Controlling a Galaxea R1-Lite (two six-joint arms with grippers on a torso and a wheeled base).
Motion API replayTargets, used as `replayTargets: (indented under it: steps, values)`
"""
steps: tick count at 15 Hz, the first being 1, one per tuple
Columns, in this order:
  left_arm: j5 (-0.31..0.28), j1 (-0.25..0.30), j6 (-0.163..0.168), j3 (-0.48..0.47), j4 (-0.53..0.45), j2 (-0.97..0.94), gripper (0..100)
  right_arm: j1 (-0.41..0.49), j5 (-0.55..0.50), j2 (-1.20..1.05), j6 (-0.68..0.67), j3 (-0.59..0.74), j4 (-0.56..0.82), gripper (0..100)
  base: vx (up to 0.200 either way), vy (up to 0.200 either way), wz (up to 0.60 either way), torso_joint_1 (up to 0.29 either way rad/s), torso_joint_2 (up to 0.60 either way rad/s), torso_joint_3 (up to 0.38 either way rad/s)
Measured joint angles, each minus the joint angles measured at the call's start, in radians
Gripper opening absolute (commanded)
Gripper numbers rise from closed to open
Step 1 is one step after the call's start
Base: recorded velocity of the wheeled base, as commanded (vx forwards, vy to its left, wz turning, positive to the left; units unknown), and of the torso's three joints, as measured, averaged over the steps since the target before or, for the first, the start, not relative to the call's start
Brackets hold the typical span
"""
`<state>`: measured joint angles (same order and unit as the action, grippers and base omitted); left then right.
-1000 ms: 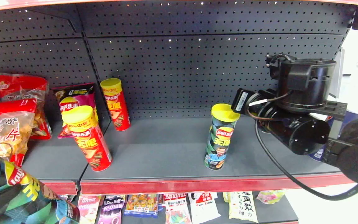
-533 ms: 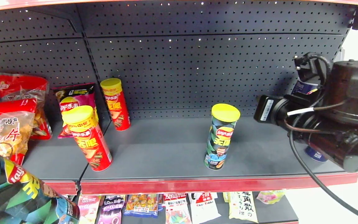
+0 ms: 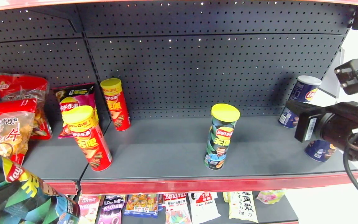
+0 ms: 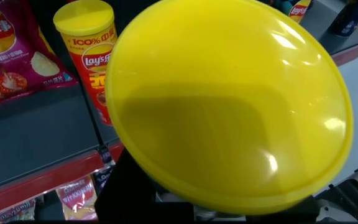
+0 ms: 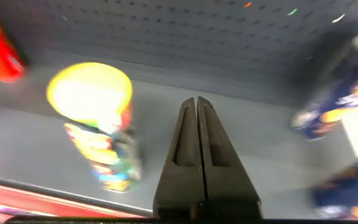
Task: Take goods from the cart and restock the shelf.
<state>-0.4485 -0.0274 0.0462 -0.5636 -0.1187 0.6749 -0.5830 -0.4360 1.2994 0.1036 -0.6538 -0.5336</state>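
Note:
A green chip can with a yellow lid (image 3: pixel 222 137) stands upright mid-shelf, on its own. In the right wrist view my right gripper (image 5: pixel 196 101) is shut and empty, hovering over the shelf board between that green can (image 5: pixel 101 127) and the blue cans (image 5: pixel 334 99). My left gripper is shut on a second green chip can (image 3: pixel 17 194), held low at the near left. That can's yellow lid (image 4: pixel 229 106) sits right against the left wrist camera.
Two red chip cans (image 3: pixel 87 137) (image 3: pixel 115 103) and snack bags (image 3: pixel 11 124) stand on the shelf's left part. Two blue cans (image 3: pixel 301 101) (image 3: pixel 319 150) stand at the far right. Bare shelf board (image 3: pixel 166 149) lies between the red cans and the green can.
My right arm has drawn back to the right, away from the standing green can, uncovering the blue cans at the shelf's right end. The left arm and its can have hardly moved.

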Motion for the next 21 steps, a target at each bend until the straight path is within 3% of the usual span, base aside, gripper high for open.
replayTargets:
  steps: [3,6,16,19,21]
  values:
    - [-0.024,0.000,0.000,0.008,0.000,-0.001,0,0.140,0.029,-0.036,0.109,0.021,0.001,0,0.000,0.000,0.00,0.000,0.00,0.000]
    - [-0.026,0.000,-0.001,0.011,0.001,-0.003,0,0.189,0.052,-0.076,0.130,0.059,0.001,0,0.000,0.000,0.00,0.000,0.00,0.000]
    - [-0.026,0.001,-0.003,0.023,0.035,-0.010,0,0.191,0.070,-0.173,0.098,0.124,-0.008,0,0.000,0.000,0.00,0.000,0.00,0.000]
    - [-0.026,0.002,-0.003,0.023,0.041,-0.004,0,0.181,0.111,-0.277,0.096,0.249,0.003,0,0.000,0.000,0.00,0.000,0.00,0.000]
    - [-0.025,0.002,-0.004,0.017,0.043,0.004,0,0.169,0.171,-0.379,0.096,0.317,0.095,0,0.000,0.000,0.00,0.000,0.00,0.000]
